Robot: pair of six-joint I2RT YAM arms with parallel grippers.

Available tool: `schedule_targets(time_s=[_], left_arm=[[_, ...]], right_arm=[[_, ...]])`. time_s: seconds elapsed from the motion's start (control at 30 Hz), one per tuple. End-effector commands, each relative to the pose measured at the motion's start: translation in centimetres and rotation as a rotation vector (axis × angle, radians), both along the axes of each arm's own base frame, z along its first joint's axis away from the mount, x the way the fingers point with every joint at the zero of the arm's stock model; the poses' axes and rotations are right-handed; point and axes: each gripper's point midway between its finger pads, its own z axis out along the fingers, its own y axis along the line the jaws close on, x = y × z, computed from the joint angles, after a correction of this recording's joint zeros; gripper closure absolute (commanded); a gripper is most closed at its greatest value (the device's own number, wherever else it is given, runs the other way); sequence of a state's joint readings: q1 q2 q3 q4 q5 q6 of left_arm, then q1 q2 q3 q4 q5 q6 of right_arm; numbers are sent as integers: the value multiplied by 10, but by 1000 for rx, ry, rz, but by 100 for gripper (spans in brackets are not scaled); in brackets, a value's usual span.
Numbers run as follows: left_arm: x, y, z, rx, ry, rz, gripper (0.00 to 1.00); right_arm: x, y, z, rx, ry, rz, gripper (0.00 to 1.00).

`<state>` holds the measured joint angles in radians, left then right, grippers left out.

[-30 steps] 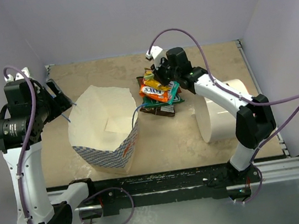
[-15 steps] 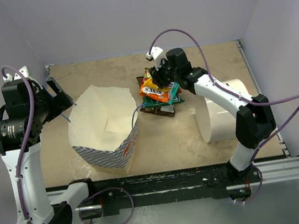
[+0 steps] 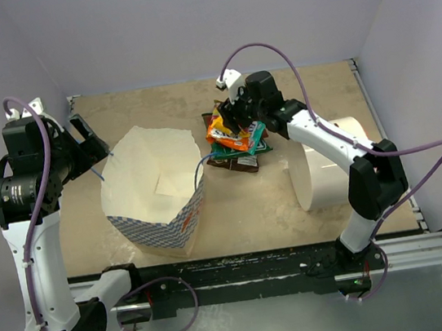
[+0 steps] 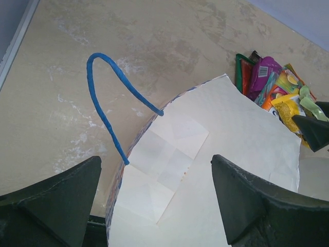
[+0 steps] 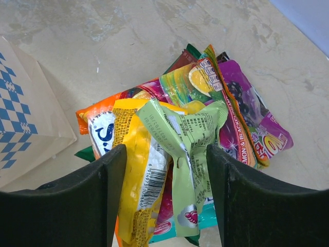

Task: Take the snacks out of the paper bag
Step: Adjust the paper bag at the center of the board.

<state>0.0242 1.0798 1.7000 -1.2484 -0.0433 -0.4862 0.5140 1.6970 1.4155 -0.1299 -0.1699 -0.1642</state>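
The paper bag (image 3: 155,191) stands upright and open at centre left, its white inside showing (image 4: 216,154) with nothing visible in it. One blue string handle (image 4: 105,110) arches over its left rim. The snacks (image 3: 236,140) lie piled on the table right of the bag. My right gripper (image 3: 235,118) hovers low over that pile and is open; a light green packet (image 5: 190,134) and a yellow packet (image 5: 136,170) lie loose between its fingers (image 5: 167,149). Above the bag's left rim, my left gripper (image 3: 90,139) is open and holds nothing (image 4: 156,162).
A plain white cylinder (image 3: 324,167) lies on its side at the right, under the right forearm. The bag's blue checked wall (image 5: 20,113) is close to the left of the pile. Purple walls enclose the table on three sides.
My right gripper has opened over the pile, and the packets it pinched now rest loose between its fingers. The left gripper spread slightly wider and stayed by the handle.
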Motion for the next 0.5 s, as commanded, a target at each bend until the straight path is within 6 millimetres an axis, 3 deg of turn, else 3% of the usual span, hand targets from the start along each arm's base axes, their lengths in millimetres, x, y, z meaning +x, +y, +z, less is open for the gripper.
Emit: schedule_targets(time_s=[0.0,0.47], left_arm=[[0,-3,19,-8,-68,-16,9],[-5,-6,18,-17,-74,-29,7]], right_arm=[[4,0,52,56,-105,-15,33],[1,0,65,75,-139,-2,20]])
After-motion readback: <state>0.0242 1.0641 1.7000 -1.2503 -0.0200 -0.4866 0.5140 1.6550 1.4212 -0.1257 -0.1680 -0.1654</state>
